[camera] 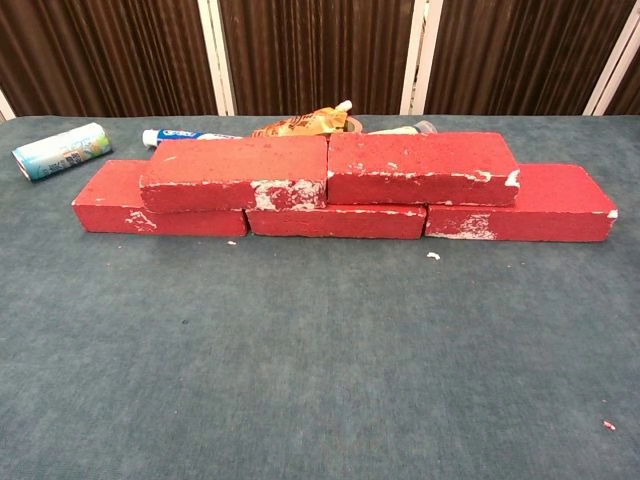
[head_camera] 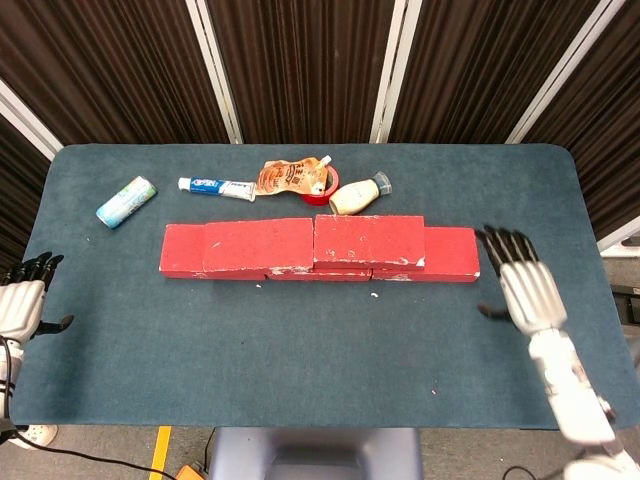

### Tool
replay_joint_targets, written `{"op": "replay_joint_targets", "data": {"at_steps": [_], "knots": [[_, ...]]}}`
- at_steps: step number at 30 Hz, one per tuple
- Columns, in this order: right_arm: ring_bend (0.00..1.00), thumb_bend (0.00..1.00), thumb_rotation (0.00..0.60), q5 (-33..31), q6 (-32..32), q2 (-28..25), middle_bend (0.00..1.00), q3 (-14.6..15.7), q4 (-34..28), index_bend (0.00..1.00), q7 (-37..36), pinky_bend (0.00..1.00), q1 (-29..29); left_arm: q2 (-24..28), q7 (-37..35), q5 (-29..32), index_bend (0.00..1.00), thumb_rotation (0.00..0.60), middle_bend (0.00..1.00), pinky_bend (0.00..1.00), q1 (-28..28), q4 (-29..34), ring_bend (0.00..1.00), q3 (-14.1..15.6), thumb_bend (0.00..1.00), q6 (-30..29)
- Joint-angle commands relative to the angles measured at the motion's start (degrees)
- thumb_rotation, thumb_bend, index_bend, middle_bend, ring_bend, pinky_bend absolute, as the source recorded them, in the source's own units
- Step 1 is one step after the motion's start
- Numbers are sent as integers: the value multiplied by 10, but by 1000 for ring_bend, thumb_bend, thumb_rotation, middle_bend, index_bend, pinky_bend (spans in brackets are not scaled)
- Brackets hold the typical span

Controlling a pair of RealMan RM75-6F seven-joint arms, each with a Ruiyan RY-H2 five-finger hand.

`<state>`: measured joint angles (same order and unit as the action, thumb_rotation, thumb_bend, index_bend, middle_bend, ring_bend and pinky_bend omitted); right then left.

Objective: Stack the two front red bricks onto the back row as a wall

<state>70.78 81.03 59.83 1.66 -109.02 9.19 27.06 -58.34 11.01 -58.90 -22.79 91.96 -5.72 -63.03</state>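
No legible text — toothpaste tube blurred

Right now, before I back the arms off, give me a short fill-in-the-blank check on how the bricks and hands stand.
1. The bottom row holds ____ red bricks.
2. The upper bricks number ____.
3. The right hand holds ____, its fingers spread.
4. The toothpaste tube lies ____ the wall, seen from the robot.

Missing words: three; two; nothing; behind
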Motion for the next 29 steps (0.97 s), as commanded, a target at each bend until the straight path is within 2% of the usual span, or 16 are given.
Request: {"op": "replay_joint_targets", "data": {"at_steps": [1,8,15,22,29], "knots": [[0,0,600,71,43,31,137,48,35,161,-55,0,-66,-1,-18,-25,0,600,0,26,17,7,0,-1,243,-31],[0,0,600,98,44,78,137,56,116,161,-53,0,-105,3,-68,-97,0,600,0,23,49,5,0,4,248,-93],[0,0,600,122,29,114,137,47,170,164,-48,0,-118,-7,-68,-129,0,600,0,21,70,17,0,14,247,-120],[0,0,600,134,13,120,137,27,148,164,-23,0,-114,-26,-28,-126,0,600,0,22,74,10,0,11,248,-129],[0,0,600,116,-2,111,137,9,125,166,6,0,-118,-42,-2,-120,0,600,0,22,73,-4,0,5,250,-131]]}}
